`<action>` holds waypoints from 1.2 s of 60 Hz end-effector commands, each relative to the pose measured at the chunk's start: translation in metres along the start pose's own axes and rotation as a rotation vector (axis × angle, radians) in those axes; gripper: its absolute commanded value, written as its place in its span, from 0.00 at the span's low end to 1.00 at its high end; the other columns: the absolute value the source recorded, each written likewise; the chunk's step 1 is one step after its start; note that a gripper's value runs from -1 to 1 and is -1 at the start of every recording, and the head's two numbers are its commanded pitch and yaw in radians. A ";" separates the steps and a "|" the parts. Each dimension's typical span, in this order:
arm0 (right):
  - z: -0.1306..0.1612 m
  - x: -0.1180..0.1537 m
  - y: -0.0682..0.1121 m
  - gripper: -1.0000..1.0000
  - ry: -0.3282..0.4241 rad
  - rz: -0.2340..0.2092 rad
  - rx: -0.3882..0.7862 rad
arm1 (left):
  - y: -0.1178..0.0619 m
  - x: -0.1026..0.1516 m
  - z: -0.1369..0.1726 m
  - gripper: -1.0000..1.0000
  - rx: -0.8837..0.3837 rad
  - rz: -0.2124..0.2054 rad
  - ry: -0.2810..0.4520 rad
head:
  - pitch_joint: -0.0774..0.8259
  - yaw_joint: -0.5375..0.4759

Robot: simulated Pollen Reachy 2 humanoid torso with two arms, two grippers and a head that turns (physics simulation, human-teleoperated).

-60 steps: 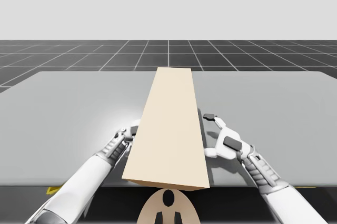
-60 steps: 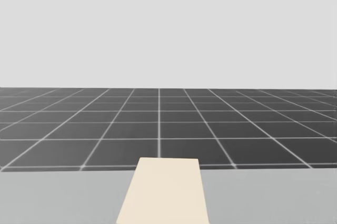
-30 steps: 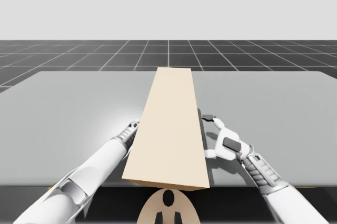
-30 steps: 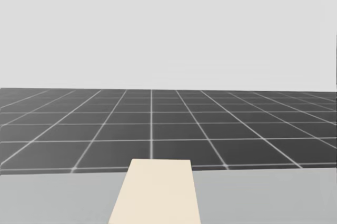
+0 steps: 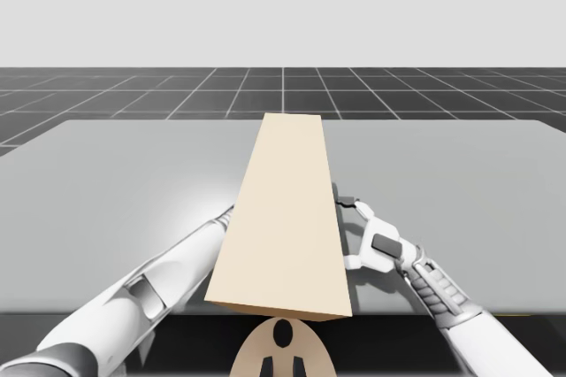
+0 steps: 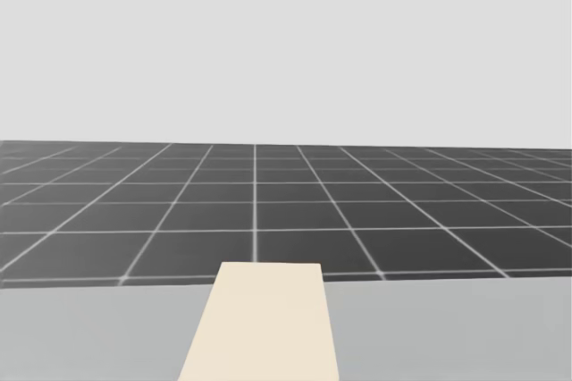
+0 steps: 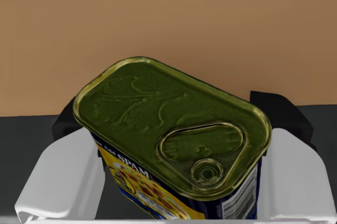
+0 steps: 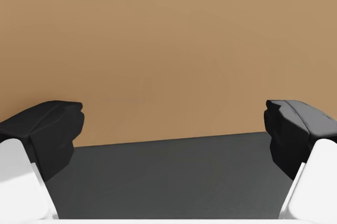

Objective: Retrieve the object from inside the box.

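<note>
Our left hand clamped the gold-lidded rectangular can (box wall close ahead); our right hand gaped beside the box.

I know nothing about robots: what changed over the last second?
My left arm pushed forward into the long beige box; my left gripper is now shut on a blue-and-yellow rectangular can with a gold lid. My right gripper, open, edged closer to the box's side. My head has turned slightly. The box and the grey table stayed put.
</note>
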 end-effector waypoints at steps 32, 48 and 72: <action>0.001 -0.004 0.004 0.00 0.017 -0.018 0.020 | -0.019 0.012 0.115 1.00 -0.004 0.107 -0.008 | 0.10 0.48; 0.004 -0.005 0.001 0.00 0.014 -0.020 0.020 | -0.027 0.024 0.184 1.00 0.134 0.073 -0.033 | 0.08 0.48; 0.009 -0.006 -0.001 0.00 0.016 -0.025 0.021 | -0.012 0.064 0.264 1.00 0.312 0.016 -0.041 | 0.07 0.48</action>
